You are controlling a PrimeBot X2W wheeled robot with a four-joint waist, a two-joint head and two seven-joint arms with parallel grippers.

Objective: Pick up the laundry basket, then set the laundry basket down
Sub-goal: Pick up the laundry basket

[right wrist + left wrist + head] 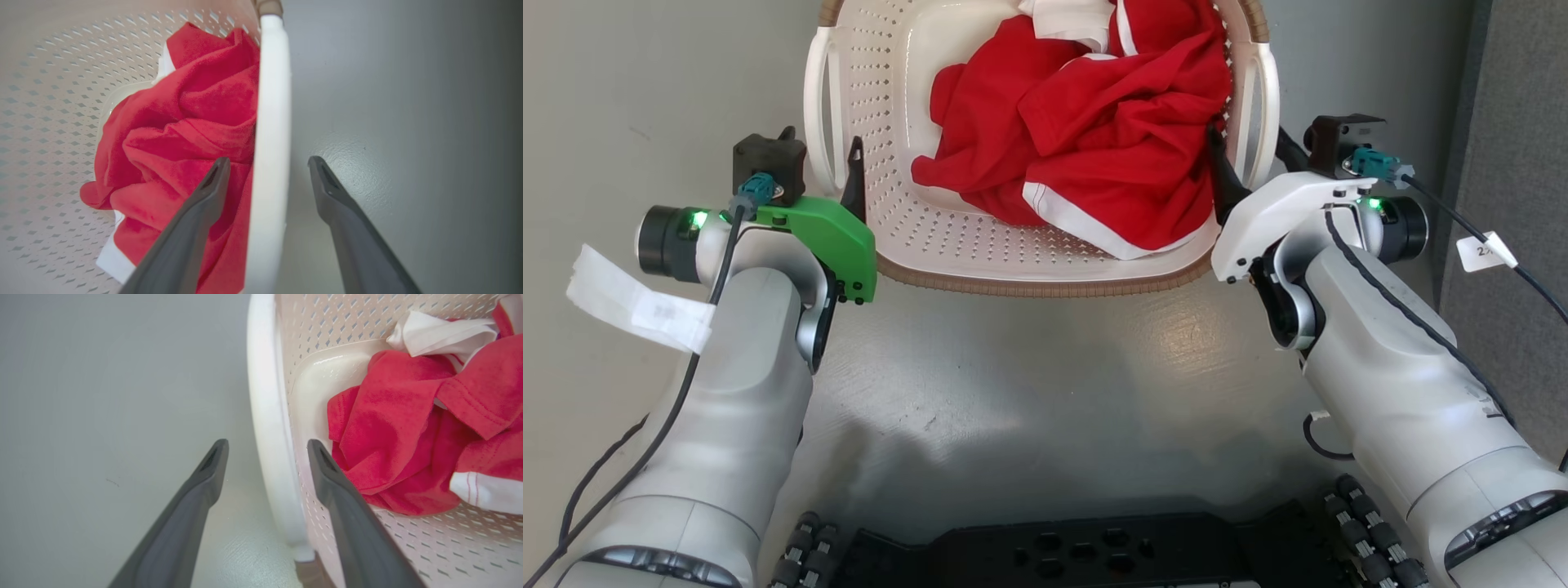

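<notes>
Cream-white perforated laundry basket [907, 204] holding red clothes [1094, 122] sits ahead of the robot, between both arms, over grey floor [1045, 367] | left tool [267, 451] open, astride the left handle [265, 396]; gaps show on both sides | right tool [268, 162] open, likewise astride the right handle [271, 102]

laundry basket [947, 237]: 1 | side handles: 2, left handle [818, 106] + right handle [1264, 106] | red-and-white clothes heap [1094, 139]: 1, piece count unclear | end effectors: 2, left end effector [266, 443] + right end effector [268, 159] | dark fingers [192, 514]: 2 each, 4 total | arms [727, 392]: 2 | white cable tags [637, 306]: 2
</notes>
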